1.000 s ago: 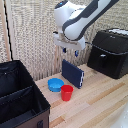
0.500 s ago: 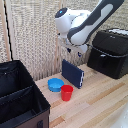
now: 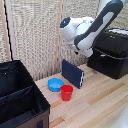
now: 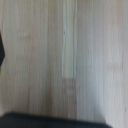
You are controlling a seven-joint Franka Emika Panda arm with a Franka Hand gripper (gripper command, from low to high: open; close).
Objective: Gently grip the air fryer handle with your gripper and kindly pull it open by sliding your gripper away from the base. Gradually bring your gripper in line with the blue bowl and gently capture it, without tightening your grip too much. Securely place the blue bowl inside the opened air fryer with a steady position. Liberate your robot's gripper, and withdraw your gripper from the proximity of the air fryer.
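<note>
- The gripper [image 3: 89,52] hangs above the wooden table [image 3: 100,100], blurred at the end of the white arm [image 3: 95,27]; its fingers are spread, and nothing is seen in them.
- Just beside it, toward the exterior view's right, sits the air fryer [image 3: 111,54], a black box at the back of the table; its handle is too dark to pick out.
- Below the gripper a dark blue flat panel [image 3: 72,73] stands tilted on edge, between the gripper and the smaller things in front.
- The blue bowl [image 3: 56,84] rests on the table on the panel's left in the exterior view, with a red cup [image 3: 67,92] touching or just in front of it.
- A black fabric bin [image 3: 20,102] fills the exterior view's lower left, well apart from the air fryer.
- The wrist view shows only blurred pale wood grain [image 4: 65,55] and a dark edge [image 4: 55,120] that cannot be identified.
</note>
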